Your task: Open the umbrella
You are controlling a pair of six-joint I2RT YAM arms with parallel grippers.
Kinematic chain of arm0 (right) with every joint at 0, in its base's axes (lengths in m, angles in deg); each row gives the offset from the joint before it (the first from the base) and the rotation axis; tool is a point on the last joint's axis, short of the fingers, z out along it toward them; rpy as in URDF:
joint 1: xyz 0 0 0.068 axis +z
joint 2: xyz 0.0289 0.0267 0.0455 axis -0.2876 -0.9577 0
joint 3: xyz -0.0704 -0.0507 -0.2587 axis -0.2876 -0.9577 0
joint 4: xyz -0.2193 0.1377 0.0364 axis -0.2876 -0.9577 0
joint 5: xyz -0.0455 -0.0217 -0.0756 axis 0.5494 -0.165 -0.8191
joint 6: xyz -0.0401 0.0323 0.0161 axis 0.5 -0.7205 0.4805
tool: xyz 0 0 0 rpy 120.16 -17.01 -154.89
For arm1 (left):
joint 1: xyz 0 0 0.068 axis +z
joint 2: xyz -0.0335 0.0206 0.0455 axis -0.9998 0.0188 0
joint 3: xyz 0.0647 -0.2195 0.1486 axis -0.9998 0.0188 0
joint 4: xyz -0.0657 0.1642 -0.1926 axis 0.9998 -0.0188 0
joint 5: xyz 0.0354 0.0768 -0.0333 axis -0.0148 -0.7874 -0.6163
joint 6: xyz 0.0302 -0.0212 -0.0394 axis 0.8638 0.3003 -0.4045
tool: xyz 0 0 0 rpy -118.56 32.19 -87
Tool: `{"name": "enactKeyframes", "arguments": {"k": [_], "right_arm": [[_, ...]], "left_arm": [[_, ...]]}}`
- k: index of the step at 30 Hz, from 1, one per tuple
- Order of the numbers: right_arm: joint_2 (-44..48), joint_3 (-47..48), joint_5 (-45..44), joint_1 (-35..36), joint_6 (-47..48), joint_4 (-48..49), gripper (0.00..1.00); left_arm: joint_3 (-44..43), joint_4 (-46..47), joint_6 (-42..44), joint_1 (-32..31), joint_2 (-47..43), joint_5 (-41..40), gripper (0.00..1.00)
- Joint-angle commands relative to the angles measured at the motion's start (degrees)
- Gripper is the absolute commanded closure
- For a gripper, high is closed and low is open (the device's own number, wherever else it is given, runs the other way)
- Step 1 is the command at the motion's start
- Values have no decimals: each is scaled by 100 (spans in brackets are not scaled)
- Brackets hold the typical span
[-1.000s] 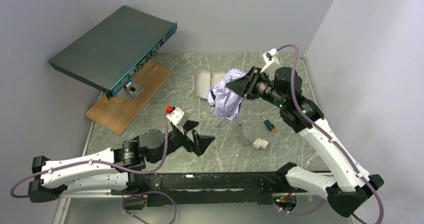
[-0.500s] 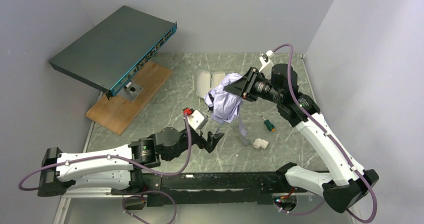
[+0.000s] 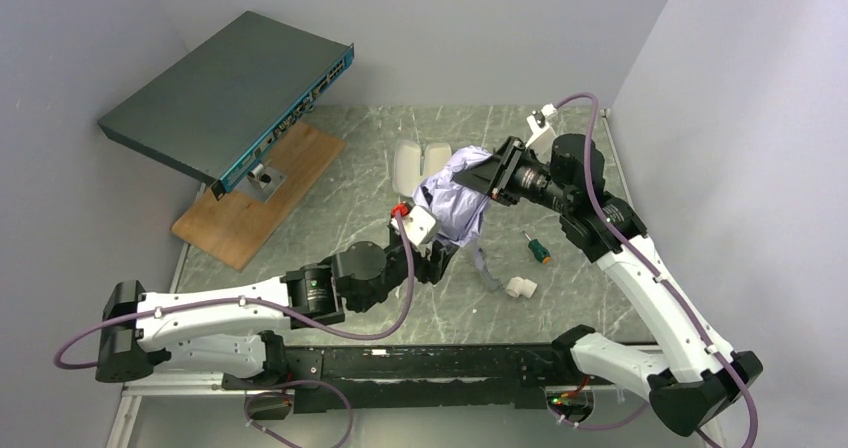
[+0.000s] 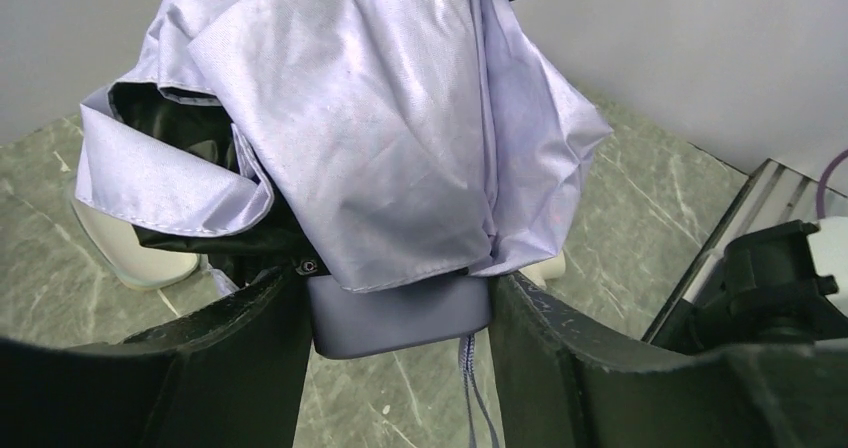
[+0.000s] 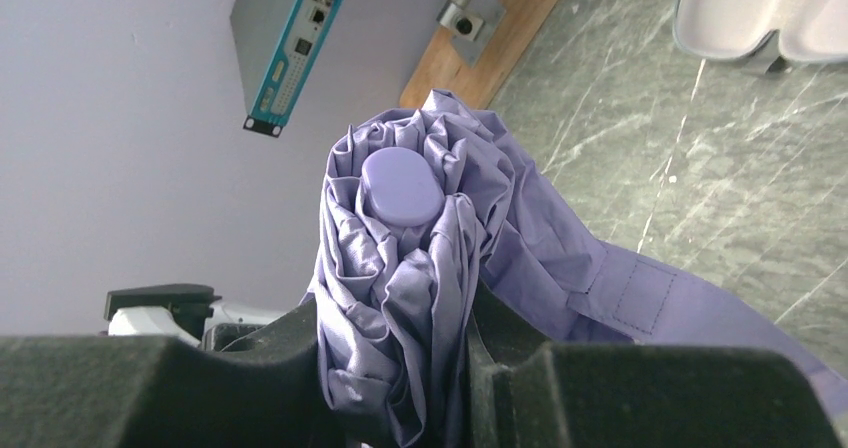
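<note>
Umbrella (image 3: 455, 203) first: it hangs folded above the green stone table (image 3: 340, 168), mid-table and toward the far side. Its lavender fabric is loose and bunched, and nothing is spread yet. My right gripper (image 3: 482, 176) holds it up by the top end. In the right wrist view those jaws are pressed onto the gathered fabric just below the oval cap (image 5: 400, 186), and the bundle fills the gap between them.

What changed in the last second is my left arm. It was already near the umbrella, at about the same height, and it has moved a short way over until my left gripper (image 3: 438, 258) sits right under the hanging bundle. Its jaws are spread, one on each side of the handle (image 4: 398, 313) and just beside it; I cannot see them bearing on it yet. The thin wrist cord (image 4: 466, 368) dangles between them.

I judge the reach finished and the grasp due: once I close on the handle, both ends are held and I can draw them apart to extend the shaft. The risk — loose fabric caught in the left jaws along with the handle.
</note>
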Motion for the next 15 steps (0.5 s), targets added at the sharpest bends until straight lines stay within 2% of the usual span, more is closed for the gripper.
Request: {"name": "enactKeyframes", "arguments": {"k": [1, 4, 7, 8, 10, 15], "right_arm": [[224, 44, 84, 8, -123, 526, 100], [267, 88, 49, 7, -61, 457, 100], [255, 160, 16, 7, 35, 335, 100], [250, 195, -23, 9, 66, 279, 100], [184, 391, -208, -15, 229, 111, 100], [-310, 1751, -713, -478, 849, -906, 100]], "left_arm": [[-472, 85, -11, -37, 248, -316, 43], [-580, -16, -95, -37, 385, -356, 64], [-700, -179, -181, -36, 463, -335, 93], [-739, -260, -229, -37, 479, -335, 100], [-812, -528, -373, -37, 490, -292, 100], [-520, -807, -571, -37, 139, 174, 100]]}}
